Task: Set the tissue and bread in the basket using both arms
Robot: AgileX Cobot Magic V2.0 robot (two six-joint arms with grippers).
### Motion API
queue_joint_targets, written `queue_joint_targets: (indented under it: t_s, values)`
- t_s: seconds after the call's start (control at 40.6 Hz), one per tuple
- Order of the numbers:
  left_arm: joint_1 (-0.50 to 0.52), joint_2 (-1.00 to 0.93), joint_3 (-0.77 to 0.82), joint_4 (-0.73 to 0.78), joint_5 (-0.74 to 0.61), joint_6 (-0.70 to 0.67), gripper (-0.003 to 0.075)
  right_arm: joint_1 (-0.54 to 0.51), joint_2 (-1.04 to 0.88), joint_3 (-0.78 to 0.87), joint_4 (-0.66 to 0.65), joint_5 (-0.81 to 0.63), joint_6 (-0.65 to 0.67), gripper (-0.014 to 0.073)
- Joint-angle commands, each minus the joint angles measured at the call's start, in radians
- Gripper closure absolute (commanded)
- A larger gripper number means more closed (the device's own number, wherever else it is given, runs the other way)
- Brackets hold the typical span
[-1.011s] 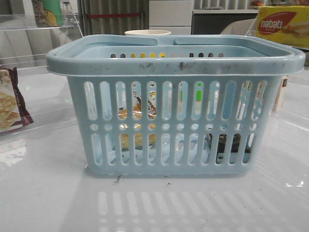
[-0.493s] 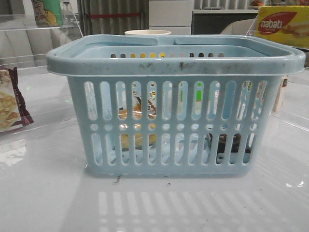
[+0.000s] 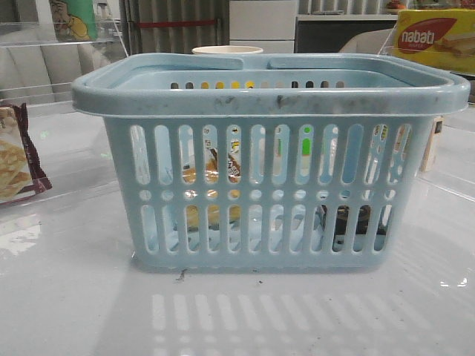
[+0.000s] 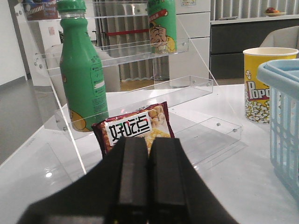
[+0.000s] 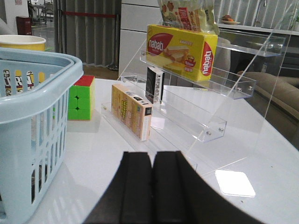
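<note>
The pale blue basket (image 3: 271, 104) stands in the middle of the table in the front view. Through its slots I see the golden bread packet (image 3: 211, 178) inside at the left and the blackish tissue packet (image 3: 349, 222) low inside at the right. Neither gripper shows in the front view. My left gripper (image 4: 148, 142) is shut and empty, left of the basket's edge (image 4: 282, 98). My right gripper (image 5: 152, 156) is shut and empty, right of the basket (image 5: 32, 88).
A maroon-edged cracker bag (image 4: 133, 126) and a green bottle (image 4: 81, 74) sit on the left clear shelf. A yellow popcorn cup (image 4: 261, 84) stands behind the basket. The right clear shelf holds a yellow nabati box (image 5: 180, 46) and an orange box (image 5: 131, 112); a colour cube (image 5: 80, 98) sits on the table beside the basket.
</note>
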Motion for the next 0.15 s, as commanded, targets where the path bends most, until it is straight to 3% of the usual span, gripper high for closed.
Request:
queue_joint_targets:
  t_s: [0.0, 0.123]
  values:
    - [-0.008, -0.018, 0.002, 0.002, -0.088, -0.008, 0.0630, 0.003, -0.019, 0.001, -0.013, -0.101, 0.000, 0.0538]
    - [-0.008, -0.018, 0.002, 0.002, -0.088, -0.008, 0.0630, 0.003, -0.019, 0.002, -0.013, -0.101, 0.000, 0.0538]
